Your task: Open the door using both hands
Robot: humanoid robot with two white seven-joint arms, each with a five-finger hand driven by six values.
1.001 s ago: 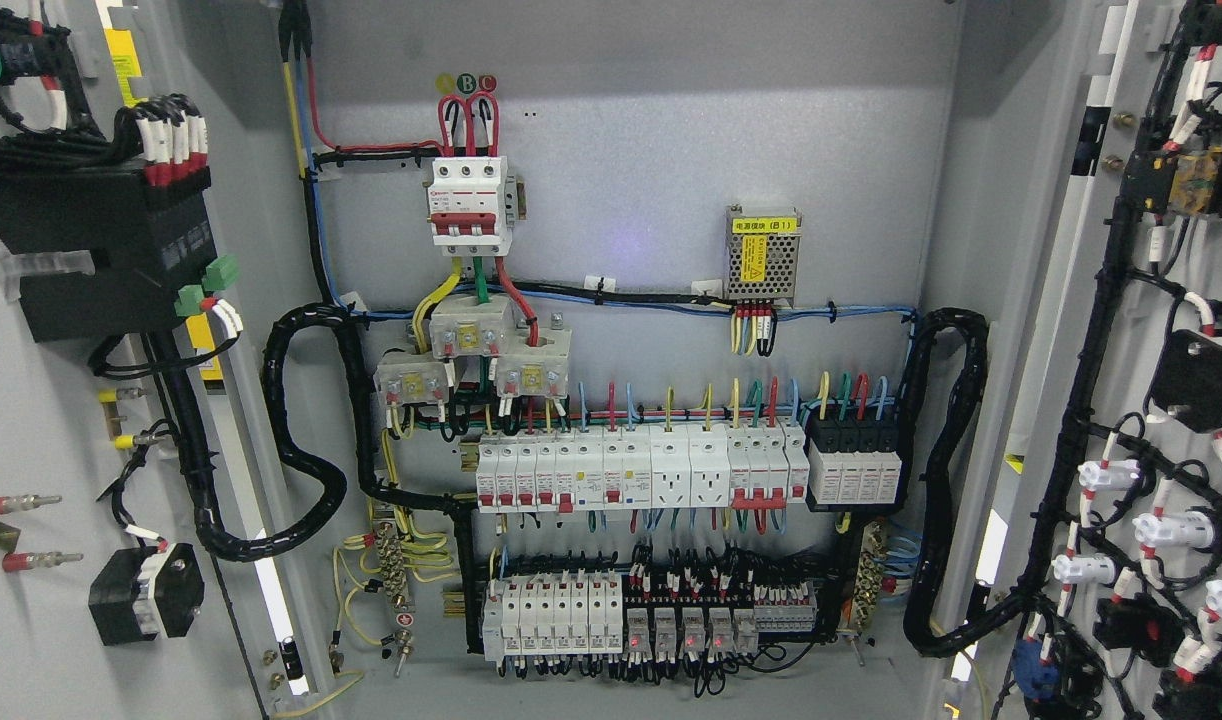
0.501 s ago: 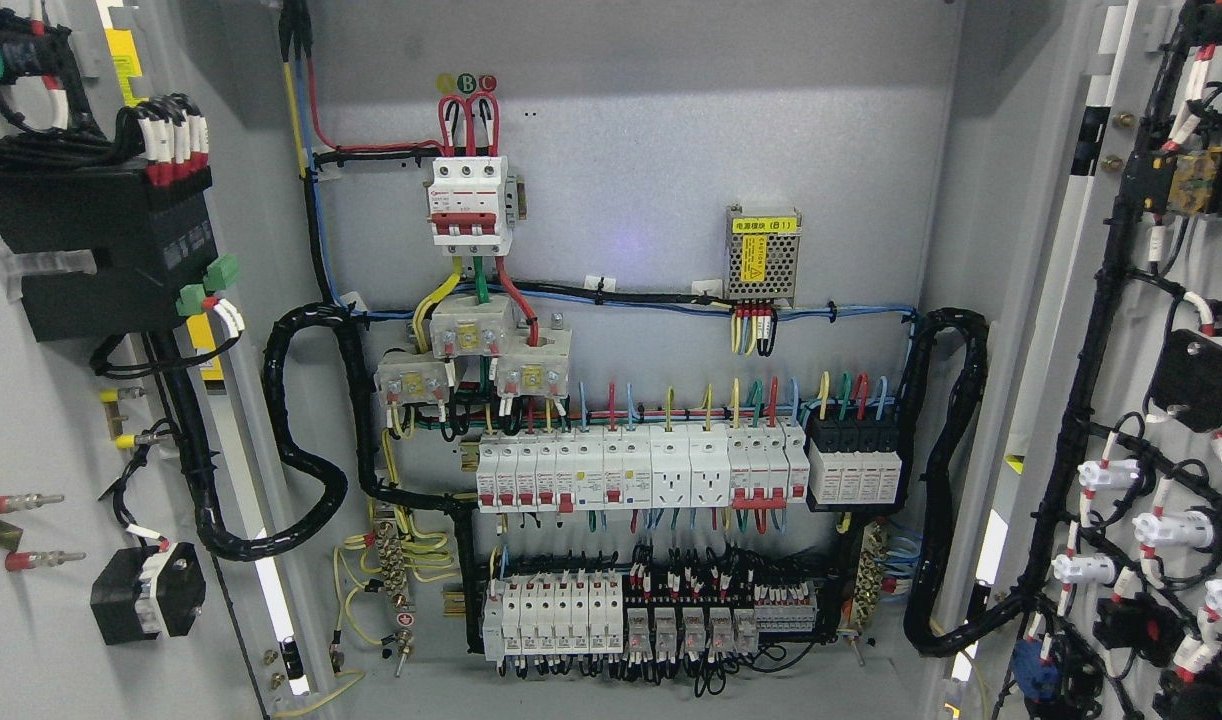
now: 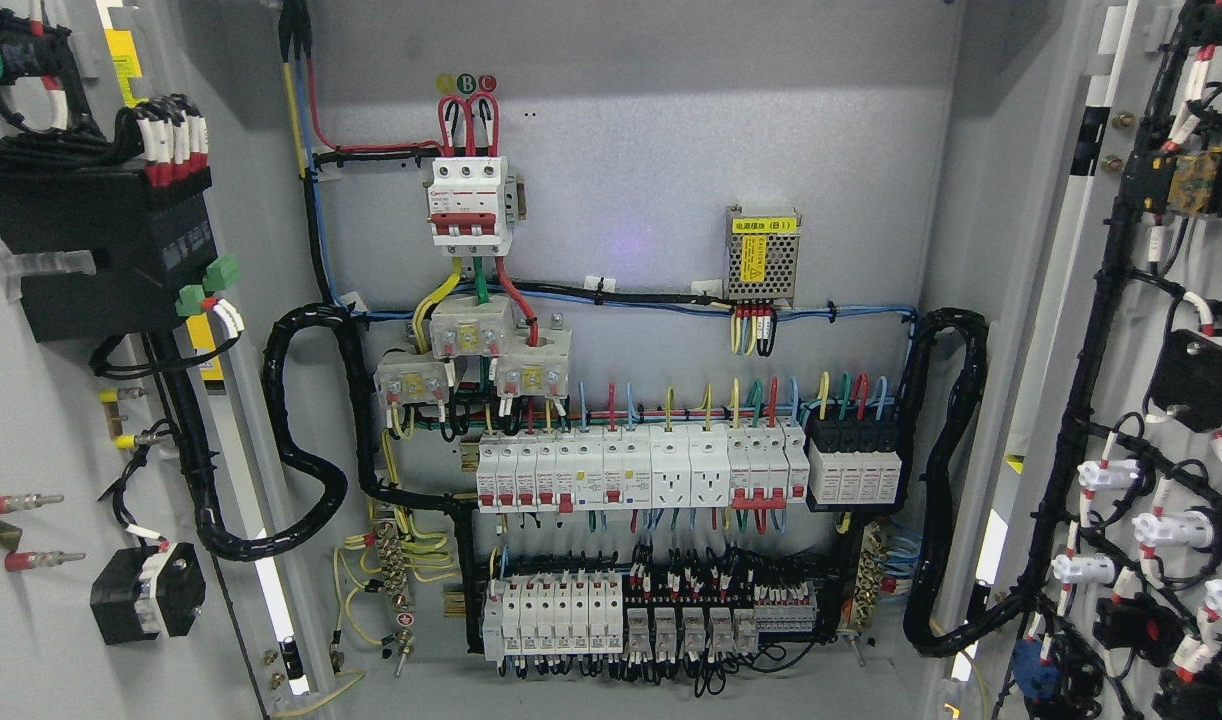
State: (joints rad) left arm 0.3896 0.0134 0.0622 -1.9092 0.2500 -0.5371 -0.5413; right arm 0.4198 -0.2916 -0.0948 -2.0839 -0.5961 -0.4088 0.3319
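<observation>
Neither hand in frame; finger state cannot be told. Left door [image 3: 41, 420] and right door [image 3: 1151, 400] both stand swung wide open. Between them, cabinet backplate [image 3: 651, 150] exposed: three-pole breaker [image 3: 468, 200] upper left, power supply module [image 3: 762, 252] right, breaker rows [image 3: 631, 470] below.

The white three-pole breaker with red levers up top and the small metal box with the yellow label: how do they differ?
The white three-pole breaker with red levers is plastic and solid-faced, standing higher and to the left; the small metal box with the yellow label is perforated metal, lower and to the right. The breaker has red wires looping in above it; the box's wires show only beneath it. Both are mounted on the grey back panel.
</observation>
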